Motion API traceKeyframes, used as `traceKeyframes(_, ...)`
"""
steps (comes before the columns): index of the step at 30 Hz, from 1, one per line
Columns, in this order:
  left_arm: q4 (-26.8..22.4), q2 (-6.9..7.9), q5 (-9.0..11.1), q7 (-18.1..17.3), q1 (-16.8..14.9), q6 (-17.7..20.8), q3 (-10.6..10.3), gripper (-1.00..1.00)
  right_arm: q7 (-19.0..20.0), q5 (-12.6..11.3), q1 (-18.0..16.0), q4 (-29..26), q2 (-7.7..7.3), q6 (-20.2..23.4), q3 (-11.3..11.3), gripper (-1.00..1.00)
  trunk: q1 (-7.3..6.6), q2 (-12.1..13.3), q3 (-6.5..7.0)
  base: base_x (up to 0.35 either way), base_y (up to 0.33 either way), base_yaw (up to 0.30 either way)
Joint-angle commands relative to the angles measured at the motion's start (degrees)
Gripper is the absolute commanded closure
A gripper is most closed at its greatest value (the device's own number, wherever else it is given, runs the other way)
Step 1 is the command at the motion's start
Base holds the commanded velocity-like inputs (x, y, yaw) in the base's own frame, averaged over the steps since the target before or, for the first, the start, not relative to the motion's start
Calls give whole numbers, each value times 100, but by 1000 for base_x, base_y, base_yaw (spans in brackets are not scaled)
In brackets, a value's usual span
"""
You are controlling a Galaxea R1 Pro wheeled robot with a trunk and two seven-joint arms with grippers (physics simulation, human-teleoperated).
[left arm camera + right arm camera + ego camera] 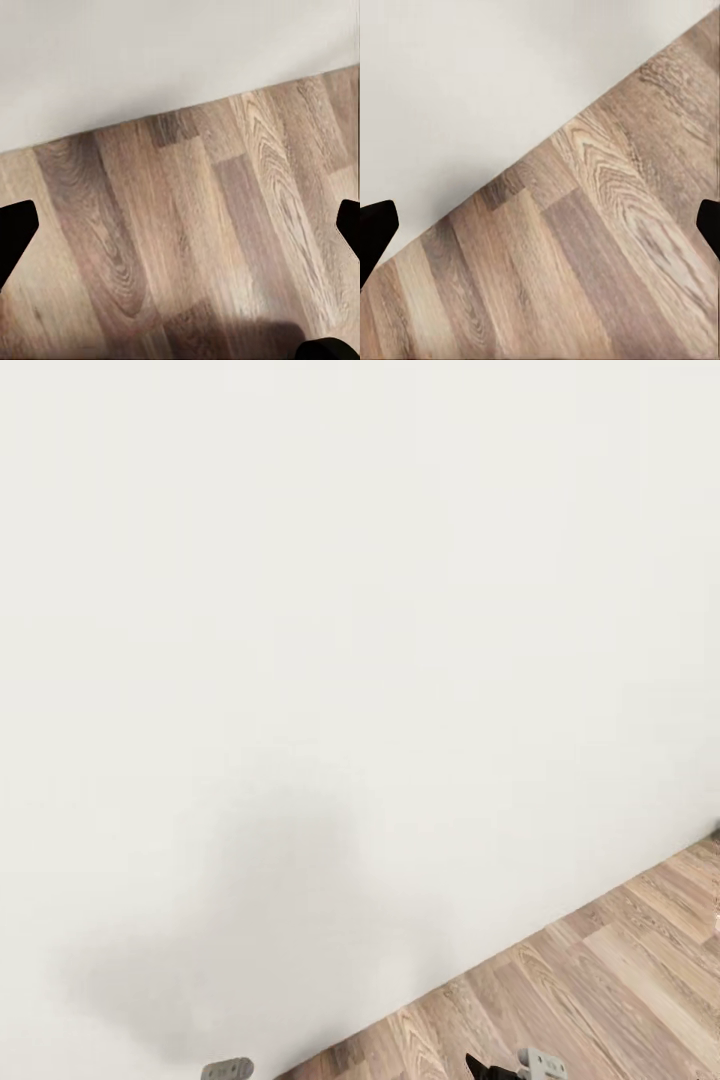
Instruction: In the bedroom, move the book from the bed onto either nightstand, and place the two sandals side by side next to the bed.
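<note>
I face a plain white wall point(300, 610) of the bedroom, where it meets the brown wood-plank floor point(600, 980). The book, the bed, the nightstand and the sandals are out of view. My left gripper point(180, 232) hangs open over bare planks, its black fingertips point(15, 232) far apart with nothing between them. My right gripper point(540, 232) is open too, above the line where wall and floor meet, and it holds nothing. Small grey parts of my left arm point(228, 1070) and right arm point(540, 1065) peek in at the head view's lower edge.
The wall point(150, 60) stands close in front and runs diagonally toward the right. Floor point(607, 270) opens to the lower right. My soft grey shadow point(280, 920) falls on the wall's lower part.
</note>
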Motion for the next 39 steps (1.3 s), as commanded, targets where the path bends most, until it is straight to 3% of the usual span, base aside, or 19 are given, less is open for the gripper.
traceKeyframes(1, 6, 2, -25, -18, -3, -21, 30, -100, 40, -54, -10, 26, 4, -26, 48, -100, 3, -3, -6, 321, 0, -280)
traceKeyframes(39, 9, 2, -32, -18, -2, -23, 30, -100, 40, -54, -6, 26, 3, -26, 48, -100, 3, -3, -6, 20, 0, -282)
